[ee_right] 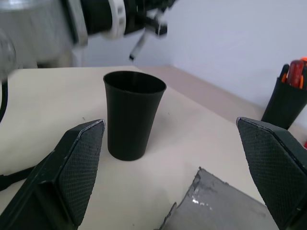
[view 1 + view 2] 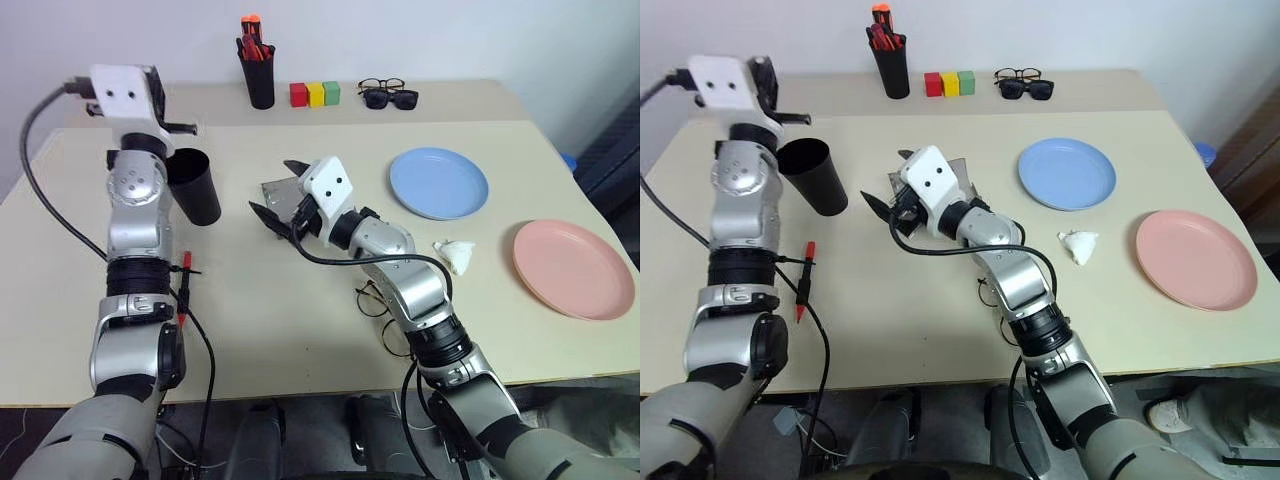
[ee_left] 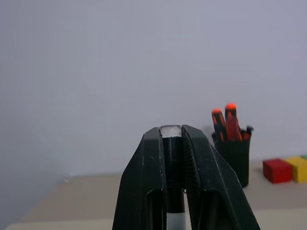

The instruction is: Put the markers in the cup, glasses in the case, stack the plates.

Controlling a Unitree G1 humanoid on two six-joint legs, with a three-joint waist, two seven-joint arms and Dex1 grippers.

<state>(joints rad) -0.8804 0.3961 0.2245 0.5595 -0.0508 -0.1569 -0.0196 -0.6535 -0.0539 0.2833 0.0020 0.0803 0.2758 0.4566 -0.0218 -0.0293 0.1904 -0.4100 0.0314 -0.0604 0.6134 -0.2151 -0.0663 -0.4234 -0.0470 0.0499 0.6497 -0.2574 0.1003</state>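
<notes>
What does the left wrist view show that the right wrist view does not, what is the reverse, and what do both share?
Left wrist view, not the right: the red block and the yellow block. Right wrist view, not the left: the black cup, the grey case and the open right tool. Both: the pen pot, the table, and the left tool, shut on the black marker.

Take the black cup (image 2: 195,186) on your bench (image 2: 300,300) as landmark: your left pincer (image 2: 185,127) hangs just above its rim, and the red marker (image 2: 185,285) lies nearer you than it. Your right pincer (image 2: 272,195), spread wide, sits right of the cup over the grey case (image 2: 281,196), with the blue plate (image 2: 438,183) and pink plate (image 2: 572,268) farther right.
</notes>
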